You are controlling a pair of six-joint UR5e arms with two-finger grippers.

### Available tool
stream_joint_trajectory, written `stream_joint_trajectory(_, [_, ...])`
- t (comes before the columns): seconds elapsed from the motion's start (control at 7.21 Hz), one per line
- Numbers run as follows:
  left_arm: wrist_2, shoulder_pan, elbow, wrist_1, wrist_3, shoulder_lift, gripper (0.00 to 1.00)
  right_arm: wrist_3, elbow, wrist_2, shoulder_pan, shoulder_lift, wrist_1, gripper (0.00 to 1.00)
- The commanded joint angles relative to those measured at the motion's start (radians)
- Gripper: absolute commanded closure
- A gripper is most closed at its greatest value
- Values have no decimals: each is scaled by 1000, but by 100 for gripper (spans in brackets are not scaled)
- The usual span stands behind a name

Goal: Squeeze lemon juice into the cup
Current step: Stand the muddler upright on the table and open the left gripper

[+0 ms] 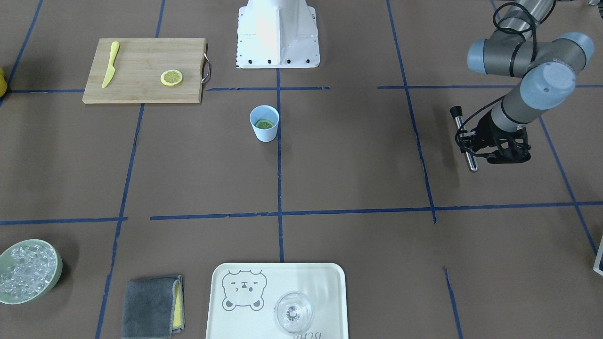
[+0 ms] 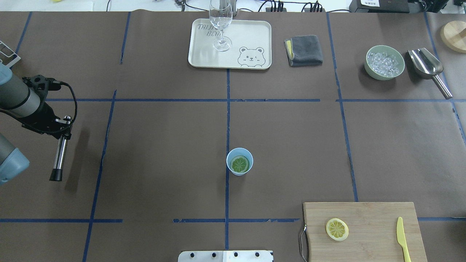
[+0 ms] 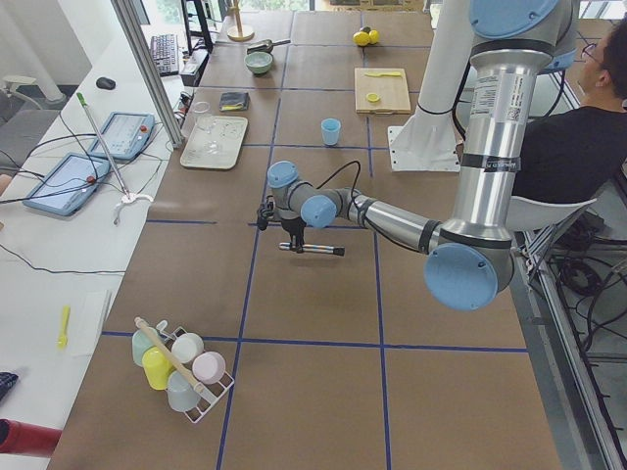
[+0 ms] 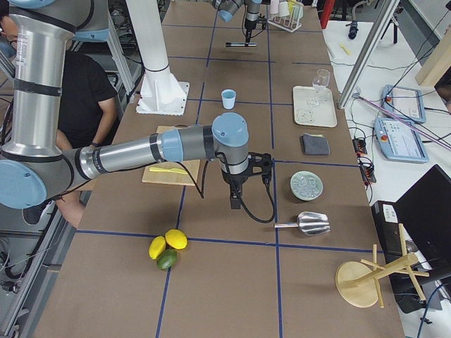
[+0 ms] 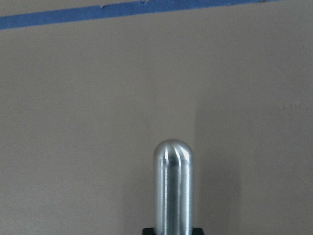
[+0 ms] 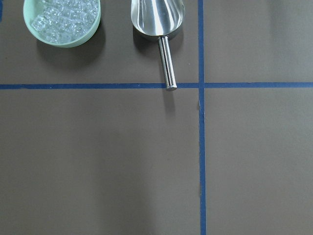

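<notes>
The light-blue cup (image 2: 230, 168) stands upright near the table's middle, also in the front view (image 1: 264, 134). One lime slice (image 2: 240, 164) lies flat inside it. A lemon slice (image 2: 337, 229) lies on the wooden cutting board (image 2: 371, 218). My left gripper (image 2: 62, 130) is far to the cup's left, shut on a metal rod with a black end (image 2: 58, 160), held low over the table; the rod's rounded tip shows in the left wrist view (image 5: 172, 191). My right gripper (image 4: 234, 201) shows only in the exterior right view, near the ice bowl; it is open.
A yellow plastic knife (image 2: 402, 238) lies on the board. At the far side stand a tray (image 2: 255, 32) with a clear glass (image 2: 220, 22), a folded grey cloth (image 2: 305, 50), a green bowl of ice (image 2: 384, 62) and a metal scoop (image 2: 427, 65).
</notes>
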Motion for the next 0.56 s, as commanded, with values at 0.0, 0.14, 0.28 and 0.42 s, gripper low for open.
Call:
stream_joint_trajectory(0.0, [1, 2, 11, -4, -49, -20, 100, 0, 3, 1, 0, 1, 0, 0])
stream_joint_trajectory(0.14, [3, 2, 12, -7, -45, -19, 100, 0, 4, 1, 0, 0, 0, 0])
stream_joint_trajectory(0.28, [3, 2, 14, -11, -43, -14, 100, 0, 3, 1, 0, 0, 0, 0])
stream_joint_trajectory(0.42, [3, 4, 14, -14, -42, -13, 100, 0, 4, 1, 0, 0, 0, 0])
